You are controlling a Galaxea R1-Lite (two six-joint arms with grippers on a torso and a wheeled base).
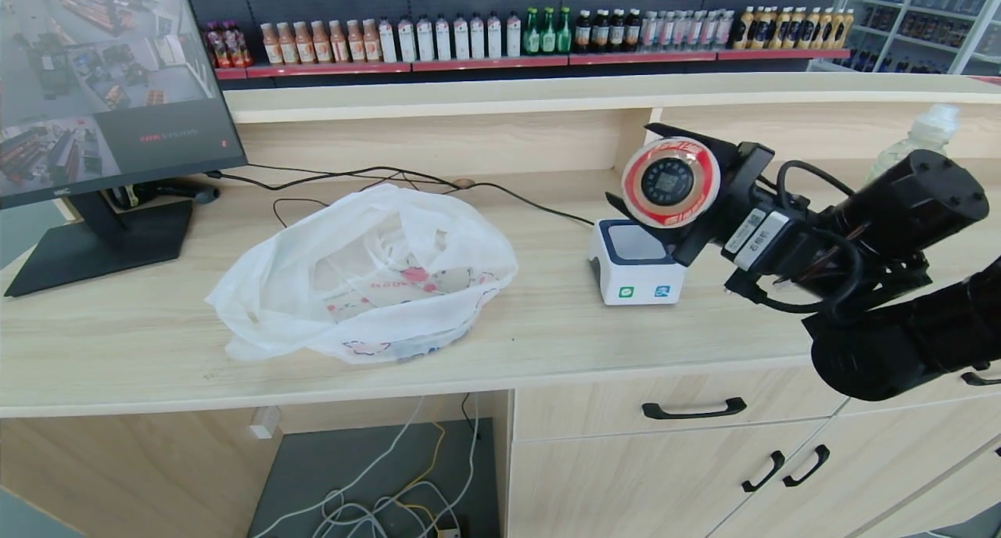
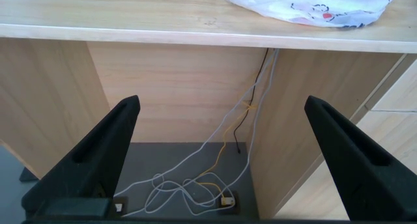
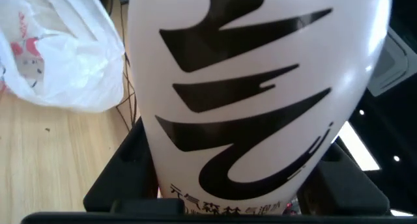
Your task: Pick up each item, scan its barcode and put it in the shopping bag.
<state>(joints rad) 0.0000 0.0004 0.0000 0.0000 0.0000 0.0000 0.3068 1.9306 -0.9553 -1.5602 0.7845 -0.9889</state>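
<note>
The item in hand is a round white bottle [image 1: 671, 182] with bold black brush strokes sweeping across its side and a cap ringed in red around a dark centre. It is tipped on its side so that the cap faces the head camera. The right gripper [image 1: 653, 170] clamps the bottle between its black fingers, one above and one below the body, and the right wrist view shows the white wall pressed between both pads. The bottle hangs in the air over the small white cube-shaped scanner box [image 1: 632, 268] with a dark glass top. The scanner box stands on the pale wooden counter [image 1: 547, 327], and the bottle is well apart from the counter. The right arm comes in from the right side of the counter with its wrist roughly level. To the left of the scanner box lies the crumpled white plastic shopping bag [image 1: 367, 280], its mouth open upward and printed packets showing inside. The left gripper [image 2: 225, 159] sits low, just above the level of the counter's front edge. Its two black fingers are spread wide apart with nothing between them, and they point at the recess under the counter where loose white and yellow cables [image 2: 202, 178] lie.
</note>
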